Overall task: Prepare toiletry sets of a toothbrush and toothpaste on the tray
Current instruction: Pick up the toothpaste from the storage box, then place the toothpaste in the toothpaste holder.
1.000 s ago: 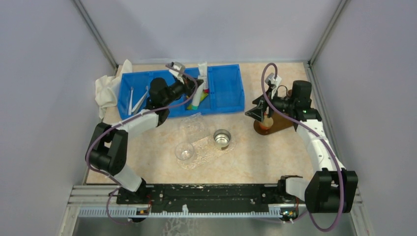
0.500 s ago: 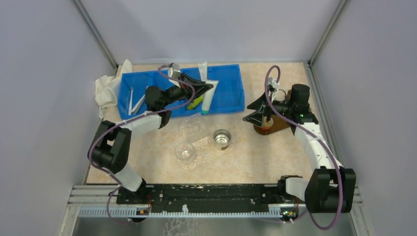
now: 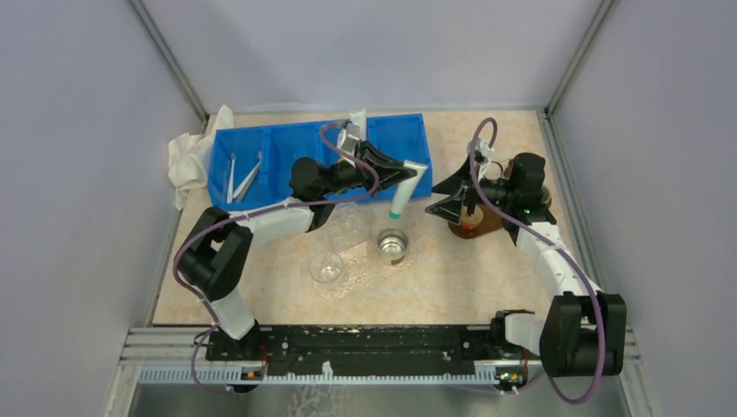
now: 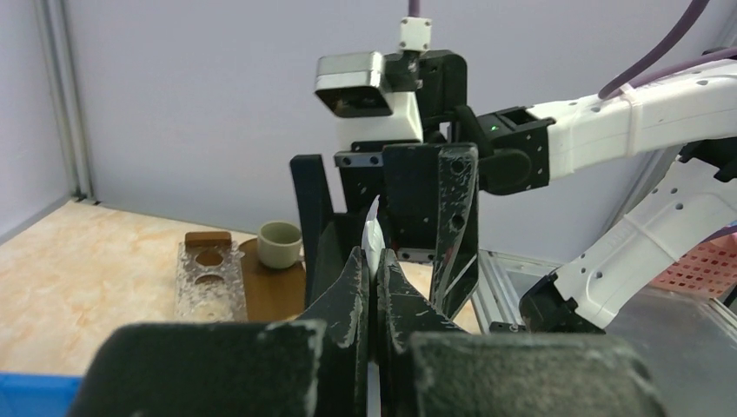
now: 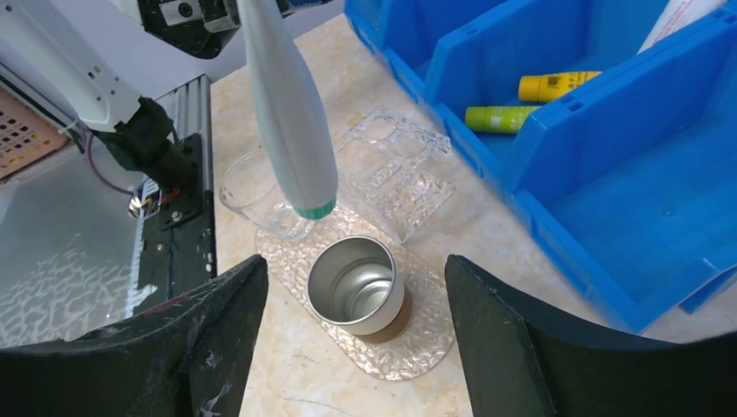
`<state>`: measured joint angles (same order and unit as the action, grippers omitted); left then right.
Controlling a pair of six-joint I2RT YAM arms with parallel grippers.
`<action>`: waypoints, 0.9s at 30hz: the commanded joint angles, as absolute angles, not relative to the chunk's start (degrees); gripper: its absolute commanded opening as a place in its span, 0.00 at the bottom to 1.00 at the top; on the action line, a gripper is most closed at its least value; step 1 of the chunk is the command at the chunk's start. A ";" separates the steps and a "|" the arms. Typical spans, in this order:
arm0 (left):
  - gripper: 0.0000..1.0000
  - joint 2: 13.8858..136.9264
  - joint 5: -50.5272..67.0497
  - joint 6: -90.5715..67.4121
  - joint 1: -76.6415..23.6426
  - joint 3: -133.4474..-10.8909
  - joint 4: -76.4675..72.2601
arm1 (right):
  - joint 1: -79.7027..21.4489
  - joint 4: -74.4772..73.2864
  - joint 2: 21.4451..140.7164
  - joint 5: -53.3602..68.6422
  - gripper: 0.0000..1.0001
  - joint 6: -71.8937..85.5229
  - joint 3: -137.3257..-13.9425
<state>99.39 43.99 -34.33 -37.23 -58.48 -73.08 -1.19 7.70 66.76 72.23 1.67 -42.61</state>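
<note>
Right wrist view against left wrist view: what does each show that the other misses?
Only the right wrist: the metal cup on the clear tray, the glass cup, the yellow tube and green tube. Only the left wrist: the left gripper shut on a flat crimped end, a pale cup on a brown board. Both: the white toothpaste tube.

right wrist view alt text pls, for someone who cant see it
A white toothpaste tube hangs cap-down near a metal cup that stands on a clear tray, with a clear cup beside it. Open black jaws frame the bottom edge, and a blue bin at upper right holds a yellow tube and a green tube.
</note>
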 commanded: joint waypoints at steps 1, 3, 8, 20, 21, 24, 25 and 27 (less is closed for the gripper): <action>0.00 100.84 41.12 -31.94 -39.48 -61.61 -73.64 | -2.34 19.66 65.93 74.60 0.74 7.86 -41.35; 0.00 101.61 40.85 -32.08 -40.44 -62.27 -73.90 | -2.54 27.00 66.08 75.41 0.73 12.99 -39.71; 0.00 103.48 40.43 -32.29 -42.27 -63.92 -74.00 | -2.64 62.75 66.71 76.31 0.73 36.75 -31.94; 0.00 106.98 42.14 -33.56 -45.43 -67.45 -73.68 | -2.64 64.08 66.79 75.56 0.57 37.44 -31.87; 0.00 107.24 42.39 -33.64 -45.65 -67.76 -73.66 | -2.61 62.87 66.72 75.51 0.55 36.77 -32.08; 0.00 107.41 42.66 -33.75 -45.88 -67.97 -73.65 | -2.63 56.88 66.70 75.54 0.48 33.40 -33.29; 0.00 107.33 42.75 -33.73 -45.96 -67.90 -73.65 | -2.64 55.65 66.72 75.50 0.46 32.70 -33.63; 0.00 107.22 42.88 -33.75 -46.10 -67.88 -73.72 | -2.63 54.99 66.75 75.63 0.36 32.27 -33.91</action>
<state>107.28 42.19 -33.41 -45.67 -66.00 -71.42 -2.24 57.14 66.83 75.11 35.31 -30.59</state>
